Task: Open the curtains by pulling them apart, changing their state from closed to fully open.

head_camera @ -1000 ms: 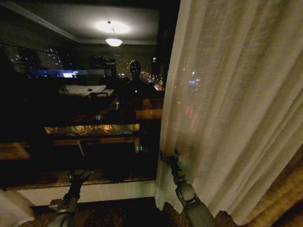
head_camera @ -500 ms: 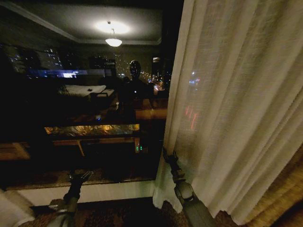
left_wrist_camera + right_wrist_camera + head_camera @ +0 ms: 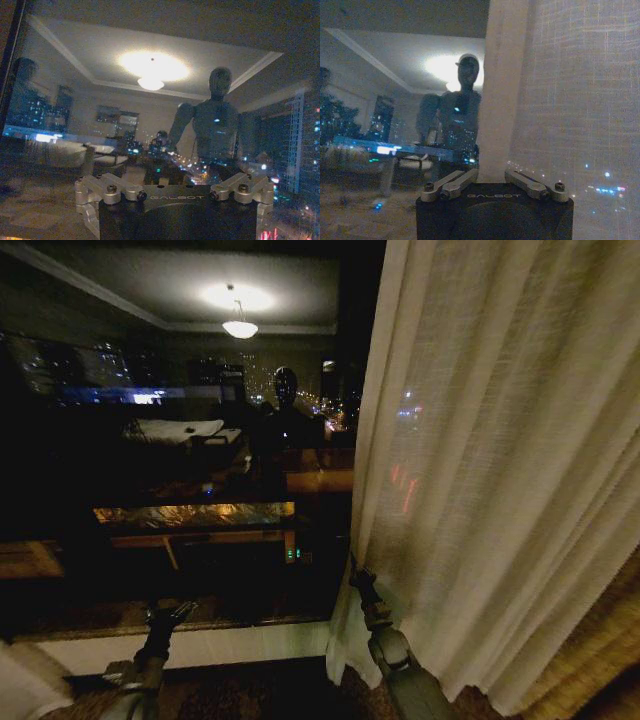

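One right gripper (image 3: 360, 578) pinched shut on the curtains' (image 3: 500, 460) inner edge, left gripper (image 3: 168, 616) spread open beside the windowsill (image 3: 230, 640).

Cream sheer curtains (image 3: 500, 460) w/ vertical pleats, black tool (image 3: 491, 176) body, silver fingers (image 3: 527, 183)

Left end effector (image 3: 175, 192), silver linkages spread, faces dark window glass (image 3: 280, 70); round ceiling light reflection (image 3: 151, 67) above the end effector, grey robot reflection (image 3: 215, 122) right of the light.
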### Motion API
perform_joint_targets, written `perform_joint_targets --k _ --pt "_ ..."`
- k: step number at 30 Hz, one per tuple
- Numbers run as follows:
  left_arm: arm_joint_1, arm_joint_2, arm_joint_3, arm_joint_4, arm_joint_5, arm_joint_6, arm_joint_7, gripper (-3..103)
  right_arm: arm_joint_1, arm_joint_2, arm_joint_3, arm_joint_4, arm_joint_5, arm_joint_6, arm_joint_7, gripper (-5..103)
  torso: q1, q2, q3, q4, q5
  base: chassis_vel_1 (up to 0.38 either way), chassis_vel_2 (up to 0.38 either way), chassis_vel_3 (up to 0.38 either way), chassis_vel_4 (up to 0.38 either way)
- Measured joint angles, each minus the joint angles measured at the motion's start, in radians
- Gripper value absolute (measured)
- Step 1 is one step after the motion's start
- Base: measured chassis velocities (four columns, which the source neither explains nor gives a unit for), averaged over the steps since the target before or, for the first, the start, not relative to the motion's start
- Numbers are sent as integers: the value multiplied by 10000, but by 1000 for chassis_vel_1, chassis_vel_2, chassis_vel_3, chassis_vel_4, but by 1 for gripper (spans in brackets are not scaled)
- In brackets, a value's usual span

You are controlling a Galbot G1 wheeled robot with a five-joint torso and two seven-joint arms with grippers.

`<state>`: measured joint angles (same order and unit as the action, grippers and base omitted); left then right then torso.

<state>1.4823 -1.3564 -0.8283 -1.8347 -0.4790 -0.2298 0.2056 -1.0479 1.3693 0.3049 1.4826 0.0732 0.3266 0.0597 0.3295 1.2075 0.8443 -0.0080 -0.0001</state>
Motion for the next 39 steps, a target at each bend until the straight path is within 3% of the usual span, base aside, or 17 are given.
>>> perform_joint_targets --k 7,20,39 --pt "0 0 0 0 0 0 0 100 -67 -106 115 -14 360 32 -552 0 0 0 0 -1 0 0 0 0 0" --pt "0 1 -1 0 0 0 0 100 -45 -54 154 -134 553 19 -624 0 0 1 0 1 0 -40 -36 42 37" --pt "0 1 1 0 0 0 0 100 -168 -137 273 -130 696 187 -693 0 0 0 0 0 0 -277 -266 275 272"
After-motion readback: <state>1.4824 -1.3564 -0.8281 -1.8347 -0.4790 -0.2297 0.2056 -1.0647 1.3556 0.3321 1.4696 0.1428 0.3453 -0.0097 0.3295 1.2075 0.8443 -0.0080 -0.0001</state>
